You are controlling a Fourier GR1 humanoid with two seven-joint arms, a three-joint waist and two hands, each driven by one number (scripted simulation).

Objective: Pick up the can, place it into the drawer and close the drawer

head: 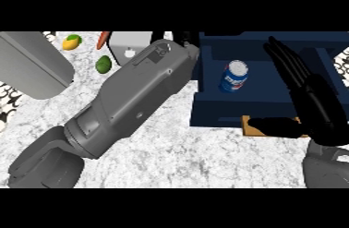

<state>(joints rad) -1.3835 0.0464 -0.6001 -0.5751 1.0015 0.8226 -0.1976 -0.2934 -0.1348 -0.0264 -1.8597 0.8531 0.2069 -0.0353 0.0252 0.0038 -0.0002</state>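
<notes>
- The can [234, 76] stands upright on the floor of the open dark-blue drawer [211, 112], its silver end up; neither hand touches it.
- By my judgement it is light and rigid, with a smooth, fairly slippery wall, and, standing upright as it does, able to tip. If it needed shifting, the place to take it would be across the middle of the barrel, thumb on one side and fingers on the other, not at the rims.
- It looks like a soda can: blue body, a white and red badge, pale metal top.
- With the can already inside, the part of the task left appears to be closing the drawer — a push on its front would do it.
- The right hand [310, 100] sits over the drawer's right side, just beside the can but apart from it. Its fingers are straight and point away from the robot; its thumb juts left over a tan wooden piece [251, 129] at the middle of the drawer's front. It holds nothing.
- The left forearm [129, 100] slants across the marbled counter [197, 153] toward the drawer's far left corner; the left hand itself is hidden, so I cannot tell how it is set.
- Further out at far left — a lemon [71, 41], a lime [103, 64], a carrot [103, 39], a grey-white box [128, 46] and a grey slab [31, 63].
</notes>
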